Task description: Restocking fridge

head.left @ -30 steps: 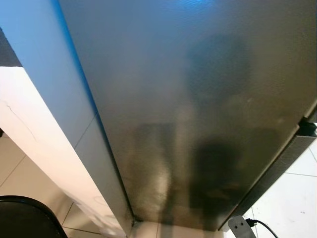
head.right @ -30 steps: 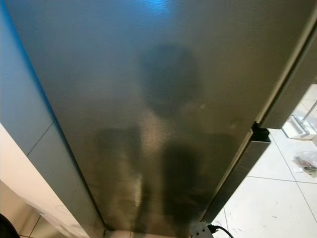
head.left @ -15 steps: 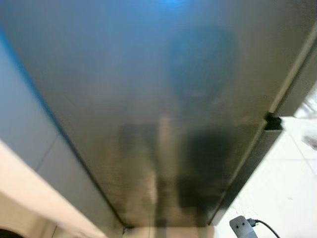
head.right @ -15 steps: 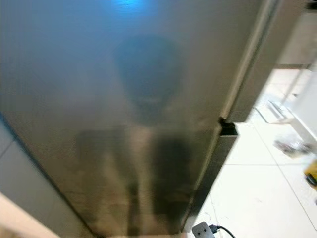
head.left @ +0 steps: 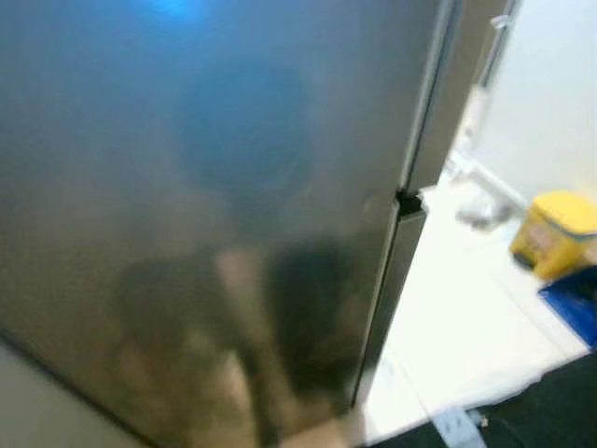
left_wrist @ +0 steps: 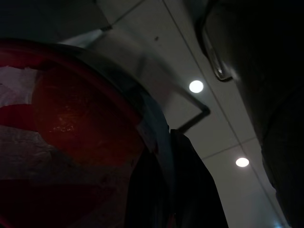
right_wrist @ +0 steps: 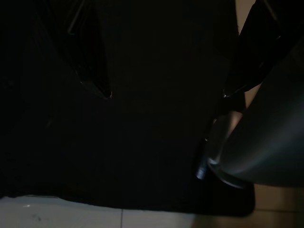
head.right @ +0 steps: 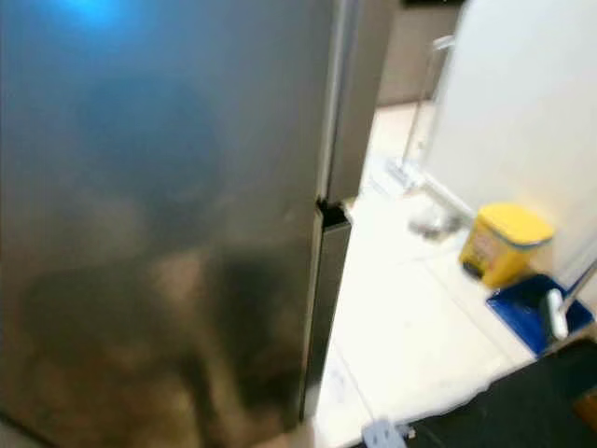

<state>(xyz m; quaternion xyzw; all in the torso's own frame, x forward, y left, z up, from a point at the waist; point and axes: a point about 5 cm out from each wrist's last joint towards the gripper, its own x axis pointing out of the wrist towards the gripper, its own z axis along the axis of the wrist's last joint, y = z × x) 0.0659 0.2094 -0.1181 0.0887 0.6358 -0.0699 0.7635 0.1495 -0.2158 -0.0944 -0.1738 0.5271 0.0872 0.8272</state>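
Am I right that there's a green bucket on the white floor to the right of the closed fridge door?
Not quite: the bucket is yellow, not green, as the right eye view shows. It does stand on the white floor, right of the closed fridge door.

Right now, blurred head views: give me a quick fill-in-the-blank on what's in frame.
1. The fridge door in front of the robot is ____.
2. The tub on the white floor has a ____ lid.
3. The flat tray just past the tub is ____.
4. The left gripper holds a ____ object with a clear cover.

Missing words: shut; yellow; blue; red
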